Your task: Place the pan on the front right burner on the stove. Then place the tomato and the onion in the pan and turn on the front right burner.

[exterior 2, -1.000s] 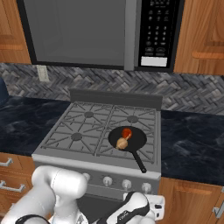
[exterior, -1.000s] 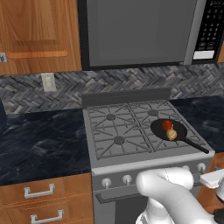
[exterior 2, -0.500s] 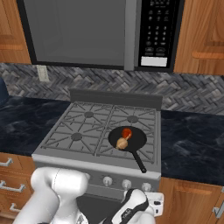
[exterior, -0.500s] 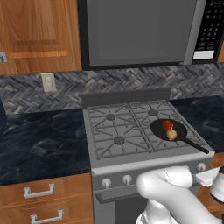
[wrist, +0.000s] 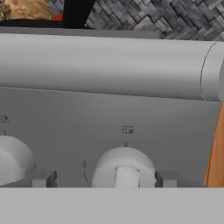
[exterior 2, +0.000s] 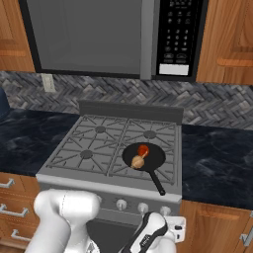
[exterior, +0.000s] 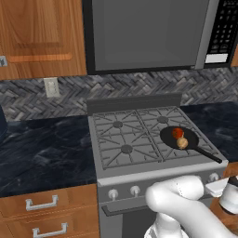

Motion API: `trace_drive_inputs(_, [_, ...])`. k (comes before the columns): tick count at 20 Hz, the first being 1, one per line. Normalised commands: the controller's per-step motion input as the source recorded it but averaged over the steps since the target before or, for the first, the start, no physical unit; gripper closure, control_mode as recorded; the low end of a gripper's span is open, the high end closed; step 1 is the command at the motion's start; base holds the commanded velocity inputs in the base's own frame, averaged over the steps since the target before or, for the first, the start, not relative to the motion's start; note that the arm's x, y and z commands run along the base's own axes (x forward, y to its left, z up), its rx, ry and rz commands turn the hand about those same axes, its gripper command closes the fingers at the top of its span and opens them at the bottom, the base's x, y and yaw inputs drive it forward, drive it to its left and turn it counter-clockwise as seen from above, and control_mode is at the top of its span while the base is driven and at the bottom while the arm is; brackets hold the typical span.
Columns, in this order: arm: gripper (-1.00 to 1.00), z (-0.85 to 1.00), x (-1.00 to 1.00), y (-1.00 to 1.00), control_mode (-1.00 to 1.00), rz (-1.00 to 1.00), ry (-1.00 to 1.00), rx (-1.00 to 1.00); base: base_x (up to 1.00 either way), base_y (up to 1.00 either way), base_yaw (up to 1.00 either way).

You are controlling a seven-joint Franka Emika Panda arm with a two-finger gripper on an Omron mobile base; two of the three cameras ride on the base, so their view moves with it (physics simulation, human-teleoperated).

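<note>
Pincer (wrist: 104,179) | jaws now straddle rightmost knob (wrist: 125,168), narrowing from full spread, not yet clamped | pan (exterior 2: 144,156) on front right burner holding tomato (exterior 2: 143,149), onion (exterior 2: 137,161) | ignition turn comes next

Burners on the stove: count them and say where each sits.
4: back left, back right, front left, and front right under the pan, which hides its cap. The stove shows no others.

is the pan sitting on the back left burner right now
No, the pan sits on the front right burner of the stove, with the tomato and the onion in it.
</note>
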Motion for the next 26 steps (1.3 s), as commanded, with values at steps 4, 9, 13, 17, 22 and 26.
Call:
trace_drive_inputs(4, [-1.00,-0.23,0.15,-0.14,-1.00,0.00,0.00,0.00,0.00,0.00,0.00])
trace_drive_inputs(9, [-1.00,-0.23,0.14,-0.05,-1.00,0.00,0.00,0.00,0.00,0.00,0.00])
trace_drive_inputs(13, [1.00,-0.23,0.10,0.00,-1.00,0.00,0.00,-0.02,0.00,0.00,0.00])
trace_drive_inputs(17, [1.00,-0.16,0.00,0.02,-1.00,0.00,-0.01,-0.06,0.00,0.00,0.00])
trace_drive_inputs(22, [1.00,-0.02,0.00,0.03,-1.00,0.00,-0.11,-0.21,0.00,0.00,0.00])
trace_drive_inputs(26, [1.00,0.00,0.00,0.00,-1.00,0.06,-0.18,-0.38,0.00,0.00,0.00])
